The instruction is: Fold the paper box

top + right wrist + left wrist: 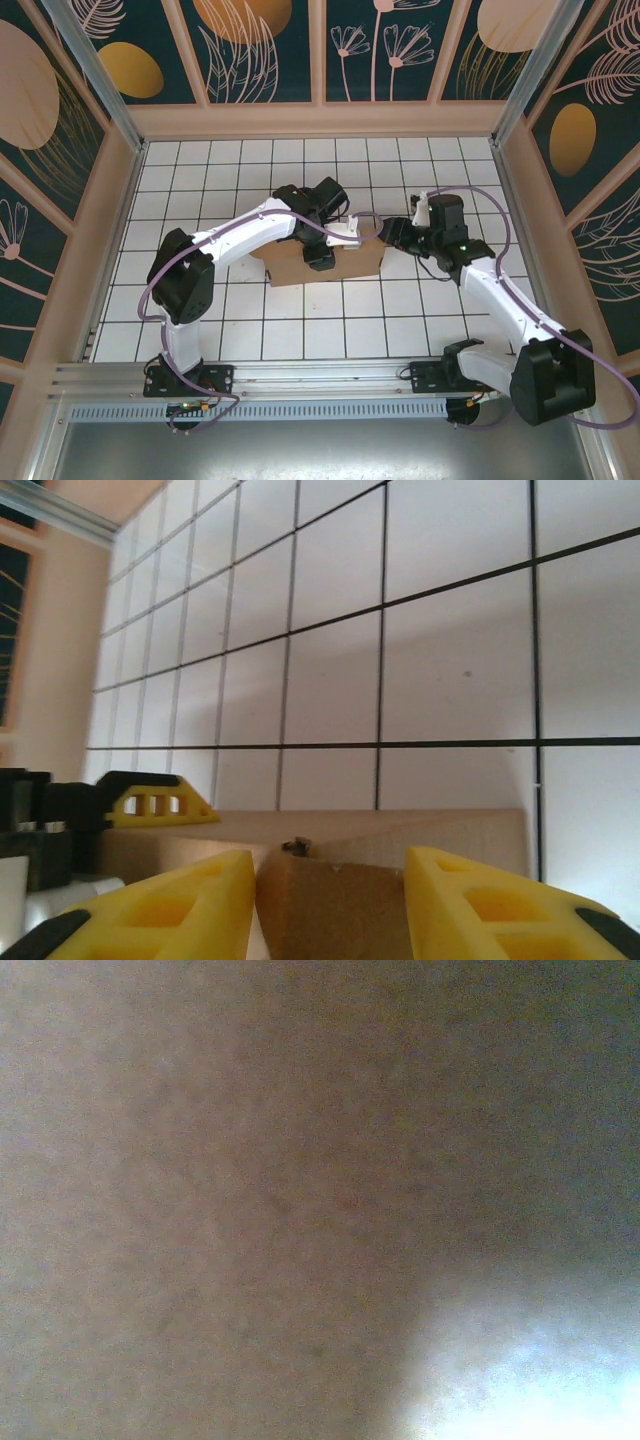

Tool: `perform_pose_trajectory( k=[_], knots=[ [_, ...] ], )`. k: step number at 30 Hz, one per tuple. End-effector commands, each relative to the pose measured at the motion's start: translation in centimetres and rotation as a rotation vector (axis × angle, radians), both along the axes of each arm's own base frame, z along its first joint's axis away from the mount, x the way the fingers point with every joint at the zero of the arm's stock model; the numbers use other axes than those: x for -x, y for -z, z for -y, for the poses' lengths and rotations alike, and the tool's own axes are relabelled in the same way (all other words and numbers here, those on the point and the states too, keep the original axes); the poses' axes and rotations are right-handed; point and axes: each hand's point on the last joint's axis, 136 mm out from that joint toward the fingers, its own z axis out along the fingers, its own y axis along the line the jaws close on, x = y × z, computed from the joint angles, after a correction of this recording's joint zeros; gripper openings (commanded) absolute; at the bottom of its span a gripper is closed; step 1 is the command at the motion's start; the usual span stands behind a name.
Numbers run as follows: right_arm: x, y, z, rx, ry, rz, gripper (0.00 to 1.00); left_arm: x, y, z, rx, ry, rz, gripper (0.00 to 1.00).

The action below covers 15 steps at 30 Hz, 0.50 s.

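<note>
Now the left hand [320, 254] and right hand [386, 232] meet at the paper box [355, 263].

I see open table [200, 180] all round the paper box [355, 262]; the left arm [250, 228] lies over it, and the right arm [490, 280] blocks its right end.

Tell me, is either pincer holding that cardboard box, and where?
Cannot be told: the right pincer straddles one end of the brown cardboard box; the left pincer sits over it.
</note>
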Motion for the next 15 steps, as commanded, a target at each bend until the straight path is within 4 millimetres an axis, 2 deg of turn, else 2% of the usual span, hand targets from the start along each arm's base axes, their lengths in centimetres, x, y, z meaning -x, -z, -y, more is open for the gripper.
perform_pose_trajectory(
  k=[1,7,9,10,12,15],
  knots=[
    [1.6,-0.4,-2.3,-0.180,-0.086,-0.037,0.44,0.7,4.1,-0.2,-0.032,0.017,-0.092,0.50],
    [2.9,-1.4,-3.7,-0.338,-0.147,-0.071,0.45,0.2,3.8,0.7,0.005,0.022,-0.073,0.51],
    [2.3,-1.6,-2.6,-0.257,-0.100,-0.042,0.47,0.2,3.7,0.8,0.012,0.024,-0.071,0.51],
    [1.4,-1.6,-1.1,-0.149,-0.027,-0.021,0.49,0.3,3.8,0.7,0.012,0.026,-0.071,0.52],
    [0.4,-2.9,0.9,-0.022,0.052,0.046,0.49,0.4,3.9,0.6,0.008,0.029,-0.066,0.53],
    [0.2,-5.4,1.5,0.006,0.071,0.118,0.38,0.4,3.7,0.5,0.010,0.029,-0.062,0.55]
  ],
)
